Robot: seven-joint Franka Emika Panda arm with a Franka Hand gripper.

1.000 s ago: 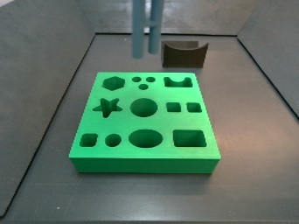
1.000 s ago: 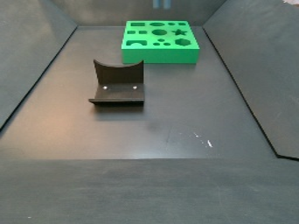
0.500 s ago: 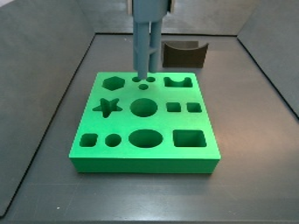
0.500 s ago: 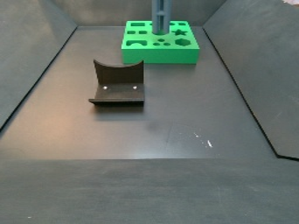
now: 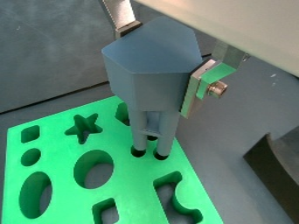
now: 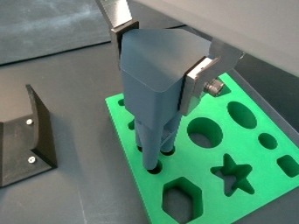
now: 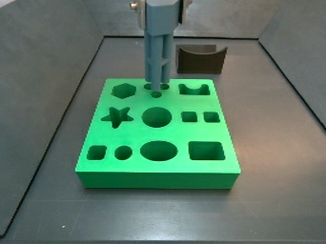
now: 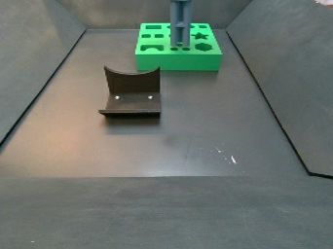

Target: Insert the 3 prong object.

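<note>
Down at the green foam board (image 6: 205,166) with shaped cut-outs, the slender pale blue-grey 3 prong object (image 6: 158,83) stands upright, prongs meeting three small round holes. Risk: slight twist and one prong catches a rim, jamming. A wrist view shows the gripper (image 5: 163,39) clamped on it; a side view adds the dark L-shaped fixture (image 8: 130,93), well apart.

**Lighting and image quality**

Even, diffuse overhead light; moderate brightness. Dark floor (image 8: 169,136) shows a soft sheen with small specular specks, well away from the gripper (image 5: 176,83). Shadows are faint under the green board (image 7: 158,131). Wrist views: the gripper's close parts are slightly soft. Side views are low-resolution but sharp enough.
</note>
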